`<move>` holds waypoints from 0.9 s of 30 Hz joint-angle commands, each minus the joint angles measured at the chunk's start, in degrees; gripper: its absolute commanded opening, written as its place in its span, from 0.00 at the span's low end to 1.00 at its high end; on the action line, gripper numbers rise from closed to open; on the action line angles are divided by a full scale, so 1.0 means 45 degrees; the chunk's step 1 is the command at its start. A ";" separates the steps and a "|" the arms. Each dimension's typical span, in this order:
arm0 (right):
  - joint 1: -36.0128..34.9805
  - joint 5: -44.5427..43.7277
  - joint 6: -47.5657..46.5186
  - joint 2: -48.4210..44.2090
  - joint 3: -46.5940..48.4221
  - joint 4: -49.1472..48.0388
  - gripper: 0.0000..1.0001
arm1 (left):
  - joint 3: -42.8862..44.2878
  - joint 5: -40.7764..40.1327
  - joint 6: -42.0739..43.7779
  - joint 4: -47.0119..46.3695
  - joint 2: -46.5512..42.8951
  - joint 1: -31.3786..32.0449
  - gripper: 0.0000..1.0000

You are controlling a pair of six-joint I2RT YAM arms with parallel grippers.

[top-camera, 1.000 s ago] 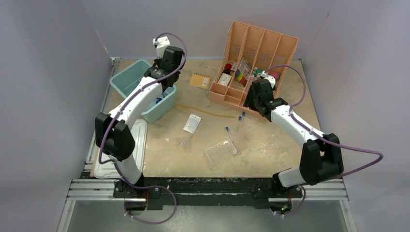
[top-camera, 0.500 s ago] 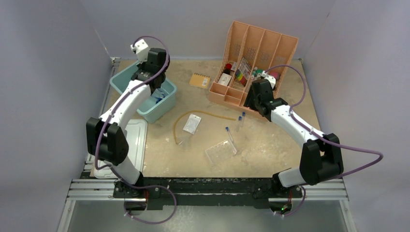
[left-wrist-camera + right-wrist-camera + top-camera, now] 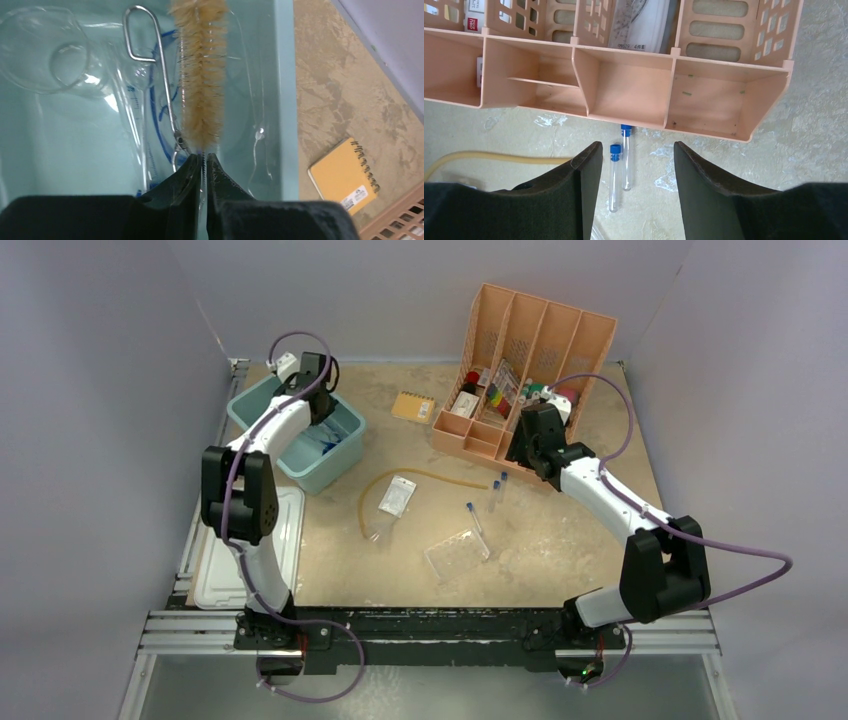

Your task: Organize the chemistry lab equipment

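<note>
Tan-bristled brush (image 3: 201, 75) is pinched by its wire stem between the closed jaws of the left gripper (image 3: 202, 165), over the teal bin (image 3: 285, 75). Its long axis runs straight out from the fingertips, bristle head away. Right gripper (image 3: 636, 150) hangs with jaws wide apart, holding nothing, above two blue-capped test tubes (image 3: 626, 160). They lie side by side on the table (image 3: 774, 165), caps toward the peach divider (image 3: 624, 90). Only the top view shows a third tube (image 3: 472, 516) and the bag (image 3: 397, 495); the brush is too small to make out there.

walls (image 3: 90, 440): plain lavender-grey, three sides | table (image 3: 560, 550): mottled beige top | near edge: black rail (image 3: 430, 625); aluminium frame (image 3: 190, 632) | light: even
</note>
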State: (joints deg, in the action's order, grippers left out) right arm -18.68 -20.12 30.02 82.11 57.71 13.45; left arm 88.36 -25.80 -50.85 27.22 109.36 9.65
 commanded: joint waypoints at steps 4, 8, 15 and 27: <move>0.0057 -0.0596 -0.0244 -0.0059 0.0411 -0.0119 0.57 | 0.0298 0.0862 -0.0696 -0.0467 0.0204 -0.0113 0.23; 0.0057 -0.0559 -0.0245 -0.0033 0.0436 -0.0118 0.57 | 0.0381 0.0906 -0.0476 -0.0368 -0.0051 -0.0113 0.32; 0.0065 -0.0418 -0.0195 -0.0082 0.0369 -0.0116 0.57 | 0.0665 0.2442 0.1529 -0.1147 -0.1268 0.0423 0.38; 0.0053 -0.0246 -0.0109 -0.0302 0.0102 -0.0184 0.57 | 0.1273 0.3494 0.5219 -0.1791 -0.1832 0.3376 0.53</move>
State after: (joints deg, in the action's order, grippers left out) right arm -18.68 -20.27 29.50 82.11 57.74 13.45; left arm 92.64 -11.27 -33.82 21.50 103.85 22.72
